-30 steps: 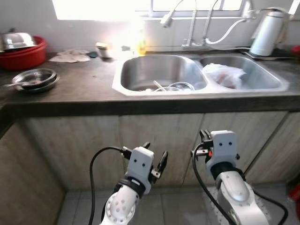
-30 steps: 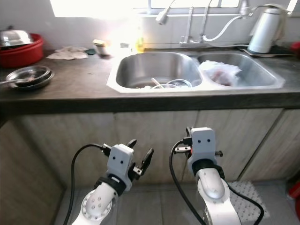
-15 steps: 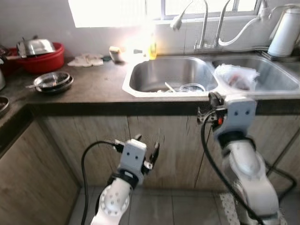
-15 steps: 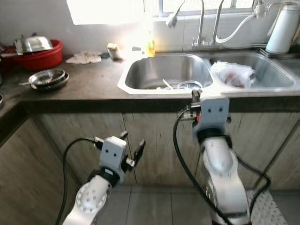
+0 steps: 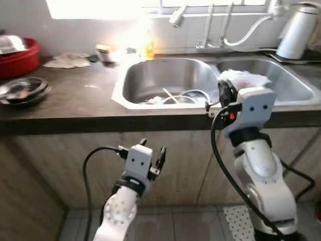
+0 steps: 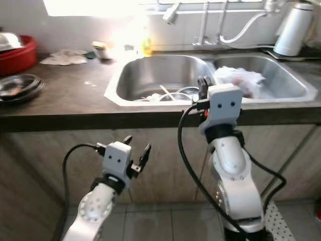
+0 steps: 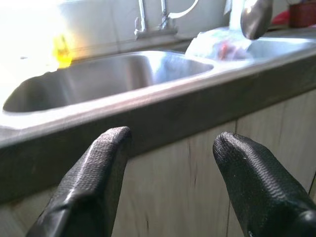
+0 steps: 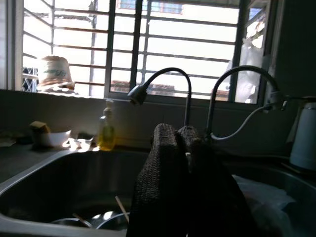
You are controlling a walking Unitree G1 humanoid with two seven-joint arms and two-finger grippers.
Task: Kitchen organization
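1. Your right hand (image 8: 185,148) is up at the front edge of the double sink (image 5: 150,75), fingers pressed together, holding nothing.
2. Your left hand (image 5: 152,150) hangs low by the cabinet doors (image 5: 75,165), fingers spread wide, empty.
3. Dishes (image 5: 185,96) sit in the left basin; steel bowls (image 5: 22,90) are on the counter (image 5: 75,95).

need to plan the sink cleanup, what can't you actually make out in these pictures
- Dishes in the left sink basin: washed out by glare in the eye views, dark in the right wrist view.
- Contents of the plastic bag: hidden by crumpled plastic and the right hand.
- Red basin: cut off by the frame edge.
- Items by the window: overexposed.
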